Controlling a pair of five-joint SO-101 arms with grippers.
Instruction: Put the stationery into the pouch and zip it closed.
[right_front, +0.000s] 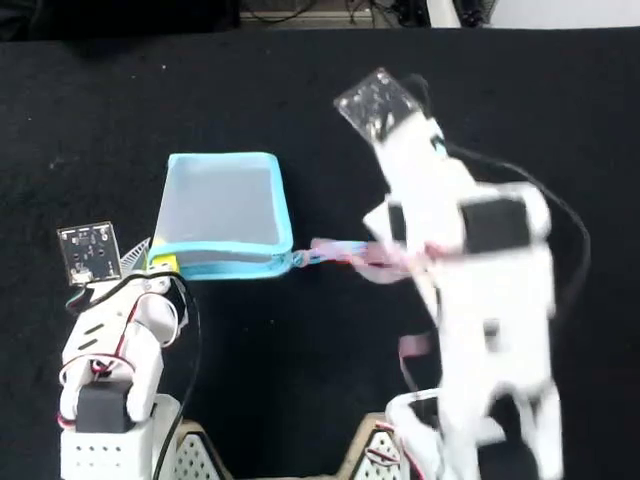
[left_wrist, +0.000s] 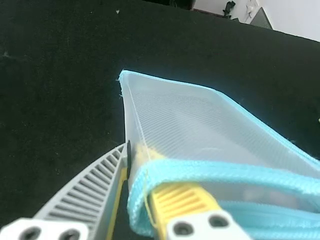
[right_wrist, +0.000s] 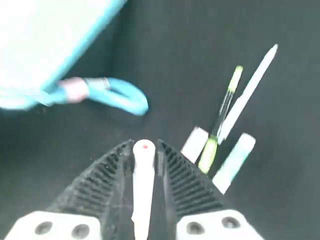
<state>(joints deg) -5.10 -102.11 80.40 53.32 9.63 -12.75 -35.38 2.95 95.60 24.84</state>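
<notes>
Since a marker sits in the jaws, step: loading stationery, with zipping not yet begun.
Right gripper (right_wrist: 145, 147): closed snugly on a white marker (right_wrist: 142, 190), whose red end shows between the fingers, above the table.
Left gripper (left_wrist: 136, 160): clamped on the near corner of the pouch (left_wrist: 200, 130) at its mouth edge, one finger inside, one outside.
Loose stationery: yellow-green pen (right_wrist: 220, 120), slim white pen (right_wrist: 247, 92) and teal-capped stick (right_wrist: 232, 162) lie together on the black table (right_front: 100, 100), apart from the pouch.
Zip loop (right_wrist: 125, 95): blue, just off the pouch's other corner.
Pouch body: white mesh, held up off the table, farthest out.
Next move, as I judge it: carry the marker to the held mouth, slide it in end first, then let go.
</notes>
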